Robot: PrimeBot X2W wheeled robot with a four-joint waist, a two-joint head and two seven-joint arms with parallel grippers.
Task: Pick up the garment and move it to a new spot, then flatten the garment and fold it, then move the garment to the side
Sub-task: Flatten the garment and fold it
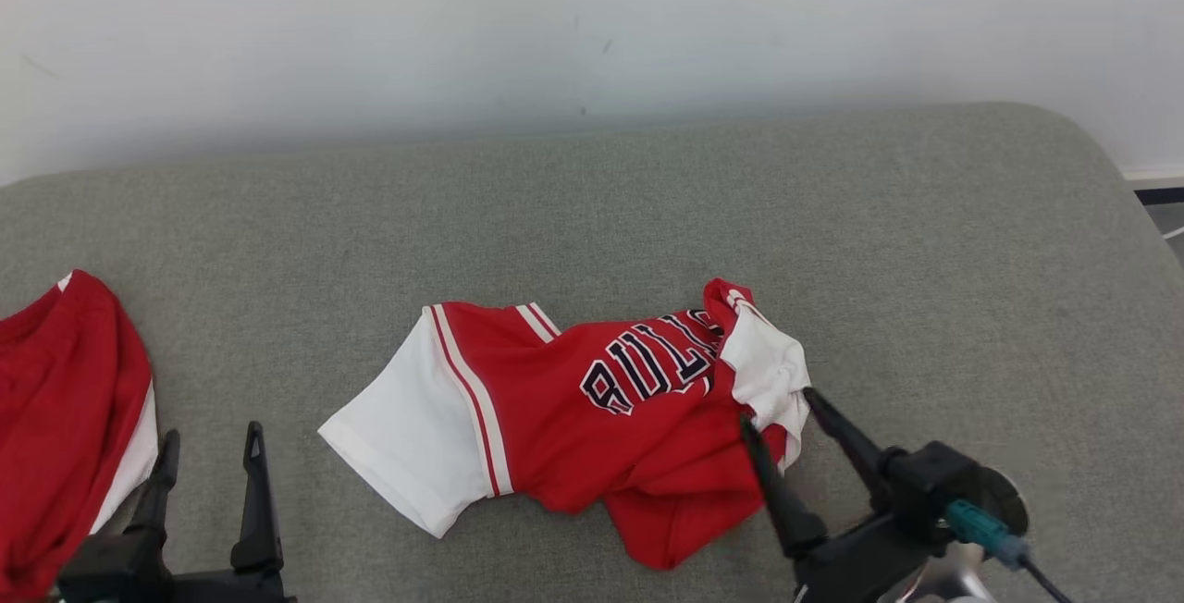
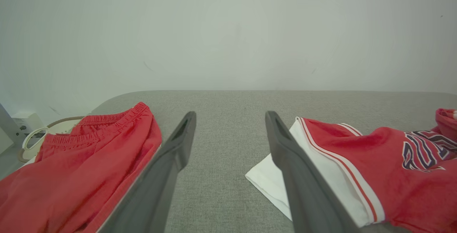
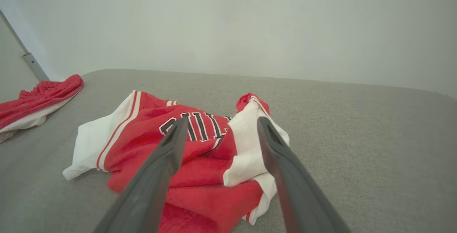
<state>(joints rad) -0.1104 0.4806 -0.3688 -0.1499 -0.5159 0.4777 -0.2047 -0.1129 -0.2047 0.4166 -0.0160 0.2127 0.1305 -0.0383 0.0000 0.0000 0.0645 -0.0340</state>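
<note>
A red and white jersey, the garment, lies crumpled in the middle of the grey cushion, its white sleeve spread to the left and a white part bunched at the right. In the left wrist view the garment lies at the right; in the right wrist view the garment sits straight ahead. My right gripper stands open at the garment's right end, its fingers straddling the bunched white cloth; the same right gripper has nothing pinched. My left gripper rests open at the lower left, apart from the garment; the left gripper holds nothing.
Red shorts with white trim lie at the cushion's left edge, right beside my left gripper. The grey cushion runs back to a pale wall. Its right edge curves down to the floor.
</note>
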